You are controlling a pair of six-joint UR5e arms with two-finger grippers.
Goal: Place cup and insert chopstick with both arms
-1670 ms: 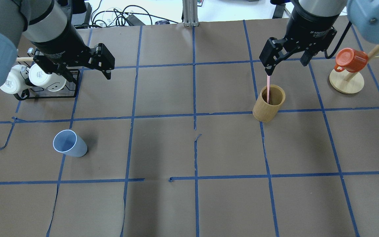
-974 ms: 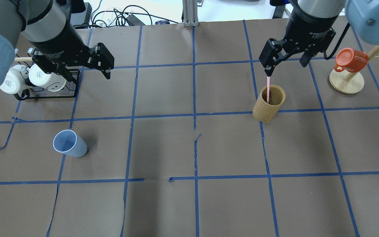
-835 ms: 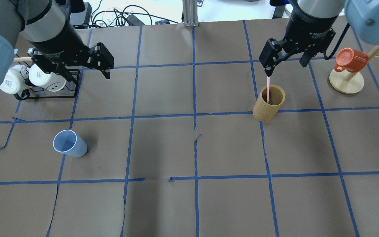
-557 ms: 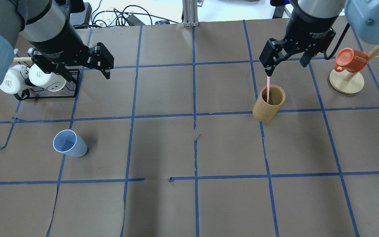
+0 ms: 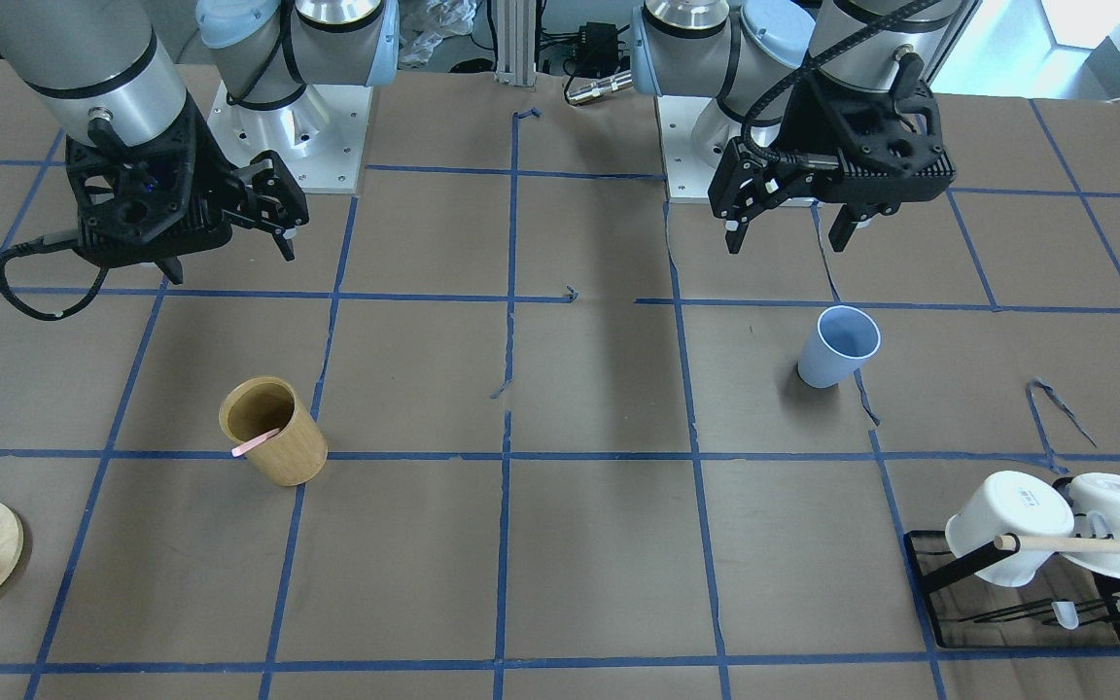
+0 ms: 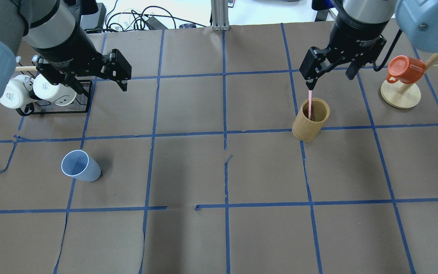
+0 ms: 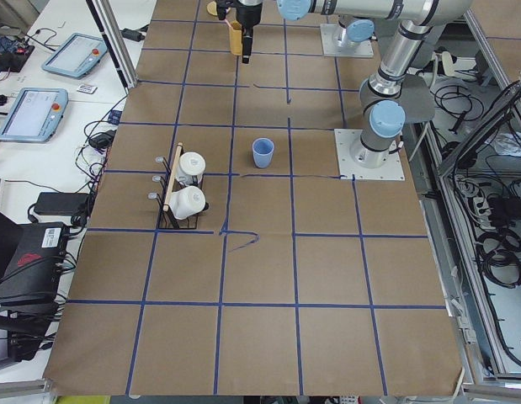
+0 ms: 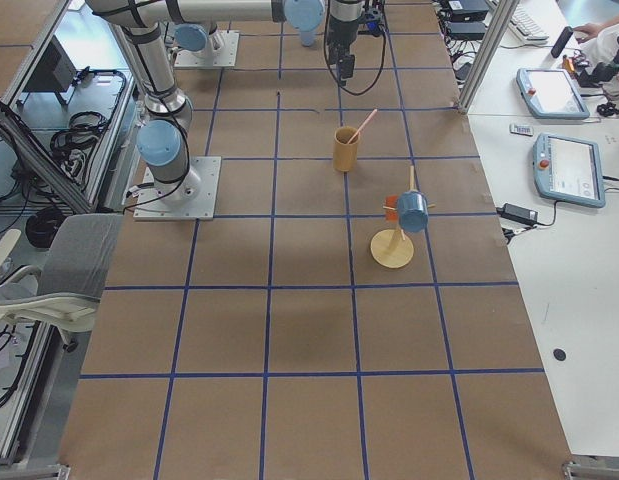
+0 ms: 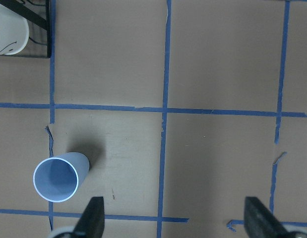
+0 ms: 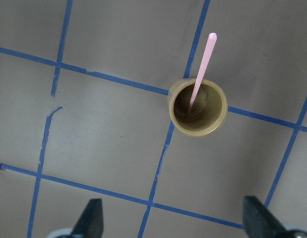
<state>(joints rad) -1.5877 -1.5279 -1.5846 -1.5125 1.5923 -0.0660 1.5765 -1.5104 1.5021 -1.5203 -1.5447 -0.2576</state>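
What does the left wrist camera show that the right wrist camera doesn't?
Only the left wrist view shows the blue cup, standing upright, and a white mug in the top corner. Only the right wrist view shows the wooden holder with the pink chopstick leaning inside it. Both show the brown table with blue tape lines, and the left fingers or right fingers spread open at the bottom edge.

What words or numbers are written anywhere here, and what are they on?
"2F Adaptive": white print on the body of the right gripper, seen from overhead; the rest of the line is blurred.
Similar white print on the left gripper: too blurred to read.
Stickers on the bottoms of the white mugs: too small to read.
Screens of the tablets on the side bench: too small to read.
White label and red print on the black case at the left edge of the left view: too small to read.
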